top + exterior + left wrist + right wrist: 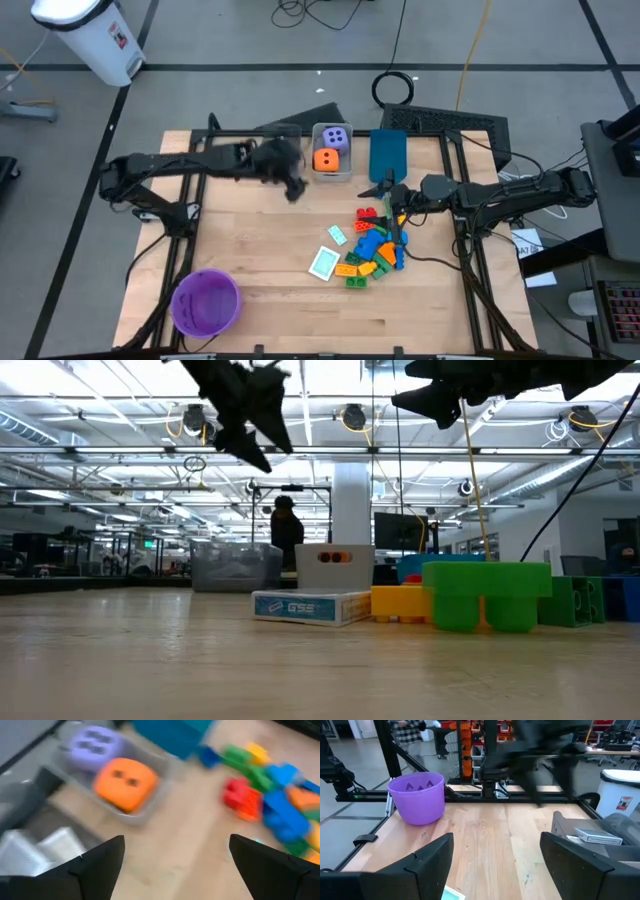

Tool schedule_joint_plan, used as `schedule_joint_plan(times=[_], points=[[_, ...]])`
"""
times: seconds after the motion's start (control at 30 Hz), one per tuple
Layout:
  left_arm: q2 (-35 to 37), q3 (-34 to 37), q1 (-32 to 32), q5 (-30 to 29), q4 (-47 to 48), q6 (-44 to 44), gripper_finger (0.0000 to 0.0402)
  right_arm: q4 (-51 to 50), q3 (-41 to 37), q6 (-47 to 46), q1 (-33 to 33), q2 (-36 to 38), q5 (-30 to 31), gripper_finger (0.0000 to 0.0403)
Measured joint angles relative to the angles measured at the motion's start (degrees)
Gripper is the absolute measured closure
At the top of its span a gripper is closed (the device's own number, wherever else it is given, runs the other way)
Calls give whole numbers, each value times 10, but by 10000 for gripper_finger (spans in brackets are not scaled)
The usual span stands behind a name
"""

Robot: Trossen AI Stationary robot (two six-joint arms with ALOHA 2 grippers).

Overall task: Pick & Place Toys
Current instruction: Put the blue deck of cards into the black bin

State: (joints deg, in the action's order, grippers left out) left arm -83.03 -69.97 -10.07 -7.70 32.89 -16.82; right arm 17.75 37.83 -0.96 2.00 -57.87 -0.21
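A purple die (336, 136) and an orange die (326, 159) lie in a clear bin (331, 174) at the table's far side; both also show in the left wrist view, orange (125, 782) and purple (95, 745). A pile of multicoloured bricks (376, 246) lies on the table right of centre, with two white-and-teal cards (324, 263) at its left edge. My left gripper (291, 186) is open and empty, in the air just left of the clear bin (175, 845). My right gripper (386, 186) is open and empty, above the table beyond the brick pile (497, 845).
A blue bin (388, 152) stands right of the clear bin. A grey bin (600, 827) left of it holds a card pack (597, 836). A round purple bowl (205, 301) stands at the near left corner. Bare wood lies between the bowl and the bricks.
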Motion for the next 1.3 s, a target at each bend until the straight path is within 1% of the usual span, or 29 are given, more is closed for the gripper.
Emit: schedule_joint_plan(times=[0.07, 0.13, 0.27, 0.33, 0.4, 0.47, 0.53, 0.6, 0.67, 0.77, 0.97, 1.07, 1.17, 1.3], points=[[-14, -1, 40, 4, -11, -3, 37, 9, -5, -1, 0, 0, 0, 115], [-36, -1, 76, 24, -6, -5, 37, 11, -10, -1, 0, 0, 0, 115], [-81, 0, 136, 107, -36, 26, 37, 19, -18, -1, 0, -5, 0, 115], [-109, 0, 169, 127, -68, 61, 37, 26, -26, -1, 2, -6, 0, 115], [-140, 0, 198, 120, -99, 100, 37, 58, -34, -1, 3, -11, 1, 115], [-174, 0, 222, 86, -134, 126, 37, 88, -48, -1, 3, -12, 0, 115], [-204, 0, 234, 42, -168, 125, 37, 113, -58, -8, 3, -13, 2, 115], [-227, 0, 234, 36, -187, 103, 37, 130, -67, -19, 3, -15, 3, 115], [-242, 0, 233, 38, -198, 85, 47, 138, -76, -31, 4, -16, 2, 115], [-255, 0, 234, 36, -206, 77, 88, 140, -79, -43, 5, -16, 4, 115], [-269, 0, 237, 38, -213, 77, 211, 141, -79, -52, 21, -16, 4, 115], [-273, 0, 237, 55, -203, 77, 264, 141, -79, -52, 32, -16, 4, 115], [-279, 0, 236, 72, -185, 55, 304, 136, -79, -55, 42, -16, 6, 115], [-289, -2, 223, 99, -144, 22, 338, 134, -79, -55, 55, -22, 6, 115]])
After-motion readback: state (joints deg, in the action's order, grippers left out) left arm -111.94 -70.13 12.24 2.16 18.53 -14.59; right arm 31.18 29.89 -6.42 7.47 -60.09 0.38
